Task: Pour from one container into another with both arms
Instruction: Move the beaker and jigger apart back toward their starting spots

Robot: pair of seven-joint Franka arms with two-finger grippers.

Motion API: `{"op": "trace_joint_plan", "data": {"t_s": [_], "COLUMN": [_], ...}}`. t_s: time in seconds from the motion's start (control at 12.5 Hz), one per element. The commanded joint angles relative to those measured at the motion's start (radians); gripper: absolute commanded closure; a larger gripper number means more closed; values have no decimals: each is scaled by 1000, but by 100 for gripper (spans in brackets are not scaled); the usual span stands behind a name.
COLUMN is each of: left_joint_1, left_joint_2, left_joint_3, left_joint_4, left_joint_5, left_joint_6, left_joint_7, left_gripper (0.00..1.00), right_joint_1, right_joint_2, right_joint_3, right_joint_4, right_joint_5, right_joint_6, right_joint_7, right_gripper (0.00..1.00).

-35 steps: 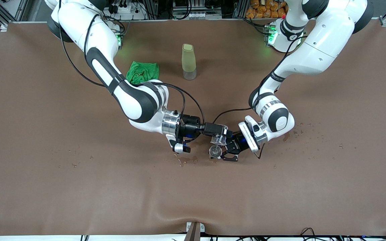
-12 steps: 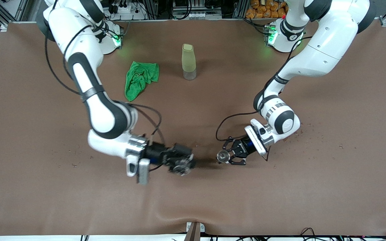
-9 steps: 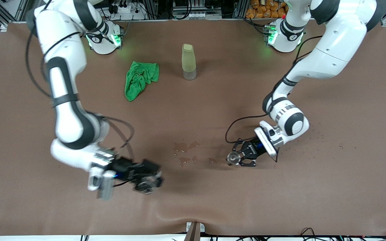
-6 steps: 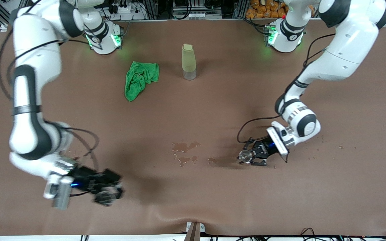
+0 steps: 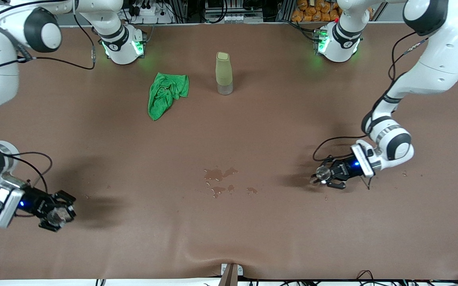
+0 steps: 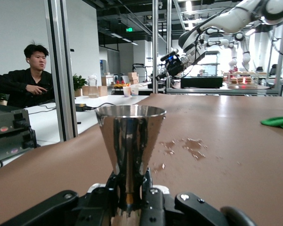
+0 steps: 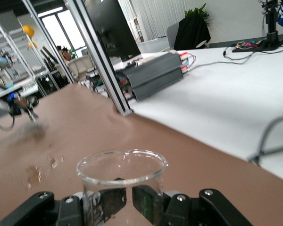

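Note:
My left gripper (image 5: 326, 177) is shut on the stem of a shiny metal cone-shaped cup (image 5: 321, 172), held upright low over the table toward the left arm's end. In the left wrist view the metal cup (image 6: 130, 132) stands between the black fingers of the left gripper (image 6: 132, 200). My right gripper (image 5: 59, 213) is shut on a clear glass beaker (image 5: 55, 217), low over the table at the right arm's end. The right wrist view shows the beaker (image 7: 120, 174) upright and looking empty, with the right gripper (image 7: 130, 201) clamped round it.
Wet patches (image 5: 218, 180) lie on the brown table cover (image 5: 229, 131) midway between the two grippers. A crumpled green cloth (image 5: 167, 93) and a tall yellowish bottle (image 5: 224, 73) stand near the arms' bases. Small drops (image 5: 404, 173) dot the cover near the left gripper.
The two grippers were together over the table's middle, beaker tipped at the metal cup. Both have swung apart toward their own ends, each still holding its vessel, uncovering the wet patches.

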Motion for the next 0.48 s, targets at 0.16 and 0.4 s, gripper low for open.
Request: {"op": "trace_joint_plan", "data": {"t_s": [0.16,0.4], "left_joint_1": [137,206], "left_joint_2": [-3,7], "left_joint_3": [-10,-10], "left_joint_4": [-20,-20], "left_joint_5": [191,284], "left_joint_6": [-85,-105], "left_joint_7": [-13,-19], "left_gripper": [100,100], "right_joint_1": [-117,-192], "right_joint_2": [19,85], "right_joint_3": [25,25], "right_joint_4": [-182,-181], "right_joint_5": [-29,-62], "right_joint_6": [-28,-62], "right_joint_7": [-387,-522], "right_gripper": [100,100]}}
